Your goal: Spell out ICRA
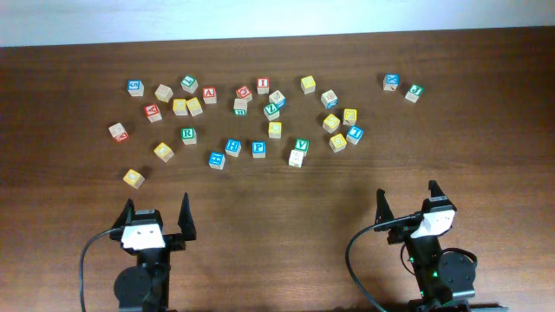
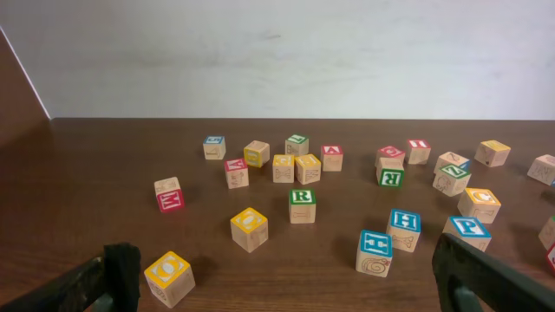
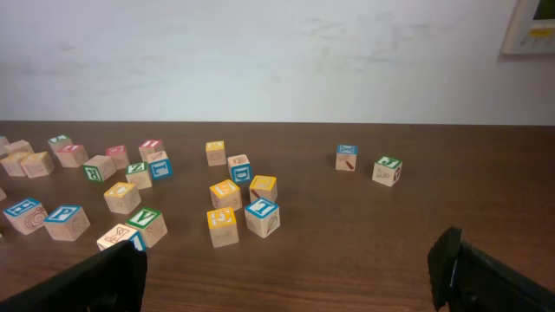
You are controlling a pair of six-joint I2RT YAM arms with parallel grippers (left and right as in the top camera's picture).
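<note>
A: Where does the overhead sit?
B: High above the table [image 1: 277,269], looking down at a slant.
A: The wrists?
B: Low, near its surface, facing the wall [image 2: 277,52]; both share the blue P cube [image 2: 469,228].

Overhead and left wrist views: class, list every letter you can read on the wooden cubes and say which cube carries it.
"R": on the green R cube, near the front.
"H": on the blue H cube.
"P": on the blue P cube, right of the H.
"A": on the red A cube, back row.
"I": on the red I cube, back row.
The other cubes' letters are too small, blurred or turned away to read.
</note>
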